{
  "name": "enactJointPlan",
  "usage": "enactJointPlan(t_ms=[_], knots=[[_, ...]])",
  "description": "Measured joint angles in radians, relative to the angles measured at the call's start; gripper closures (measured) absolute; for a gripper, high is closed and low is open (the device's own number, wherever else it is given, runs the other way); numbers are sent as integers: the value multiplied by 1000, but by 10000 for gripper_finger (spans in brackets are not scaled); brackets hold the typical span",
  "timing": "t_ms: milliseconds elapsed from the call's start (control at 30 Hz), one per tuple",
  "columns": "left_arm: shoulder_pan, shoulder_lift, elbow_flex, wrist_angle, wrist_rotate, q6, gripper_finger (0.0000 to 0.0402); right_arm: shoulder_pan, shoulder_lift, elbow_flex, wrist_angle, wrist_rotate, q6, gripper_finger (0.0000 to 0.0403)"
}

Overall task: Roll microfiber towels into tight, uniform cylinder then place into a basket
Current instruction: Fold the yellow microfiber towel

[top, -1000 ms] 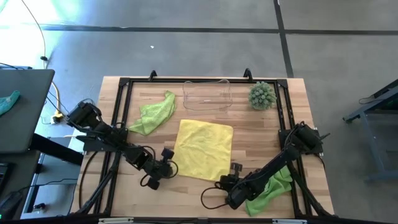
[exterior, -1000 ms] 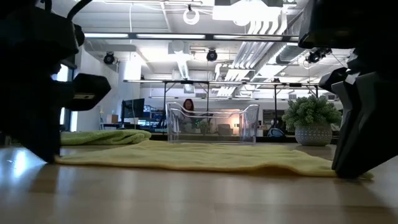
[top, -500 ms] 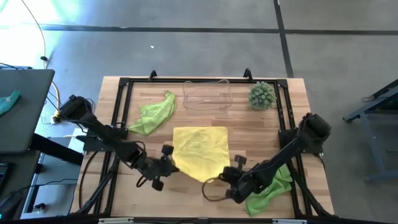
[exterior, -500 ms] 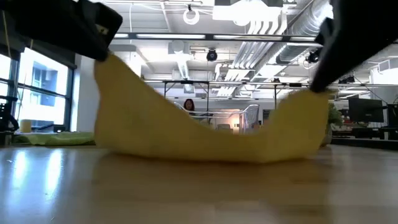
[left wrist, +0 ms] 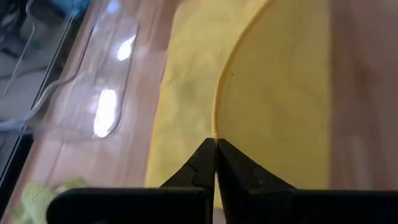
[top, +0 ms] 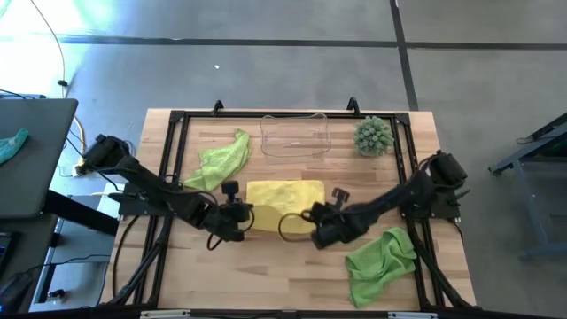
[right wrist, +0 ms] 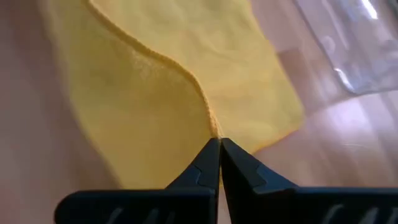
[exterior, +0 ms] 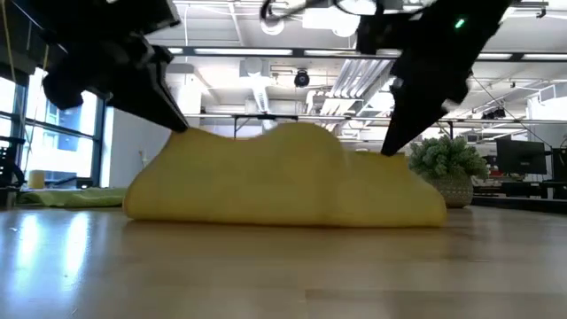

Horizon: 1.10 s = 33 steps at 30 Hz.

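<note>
The yellow microfiber towel (top: 279, 197) lies at the table's middle, its near half raised and doubled over its far half, which rests on the wood. My left gripper (top: 244, 213) is shut on its left near corner and my right gripper (top: 308, 220) on its right near corner. In the low view the towel (exterior: 283, 182) forms a hump between the two grippers (exterior: 182, 128) (exterior: 390, 149). One lime green towel (top: 221, 159) lies crumpled at the far left, another (top: 381, 261) at the near right. The clear basket (top: 294, 137) stands at the far edge. My left gripper pinches the yellow towel's hemmed edge (left wrist: 216, 127) between its two fingertips, slanting down from the table's left and near side. That corner is lifted clear and the cloth hangs slack below it onto the table. One layer or several, I cannot tell. My right gripper pinches the towel's hemmed edge (right wrist: 210, 121) at its fingertips, slanting down from the right and near side. The held corner is off the table. The cloth falls away slack from the fingers onto the part lying flat.
A spiky green plant (top: 373, 136) in a pot stands to the right of the basket. A black frame (top: 168, 151) runs around the tabletop. Bare wood (top: 266, 275) lies along the near edge.
Both grippers have risen and gone toward the table's far edge. They have drawn the yellow towel's near edge up off the wood and over its far part, which has shifted a little left. The towel, flat a second ago, is now doubled over.
</note>
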Motion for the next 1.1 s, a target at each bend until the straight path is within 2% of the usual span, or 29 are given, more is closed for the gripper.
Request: enactJointPlan(t_ms=[267, 367, 600, 767, 867, 1100], knots=[[129, 75, -21, 3, -2, -19, 401, -153, 0, -71, 10, -13, -55, 402], [163, 89, -20, 27, -2, -45, 401, -192, 0, -114, 71, -62, -62, 402], [176, 89, -20, 54, 16, -68, 401, -233, 0, -199, 231, -78, -154, 402], [201, 88, -13, 63, 68, 116, 401, -251, 0, -223, 312, -77, -200, 402], [235, 88, 0, 66, 100, 118, 401, -265, 0, -223, 319, -75, -223, 402], [276, 88, 12, 68, 99, 116, 401, -300, 0, -223, 334, -44, -252, 402]])
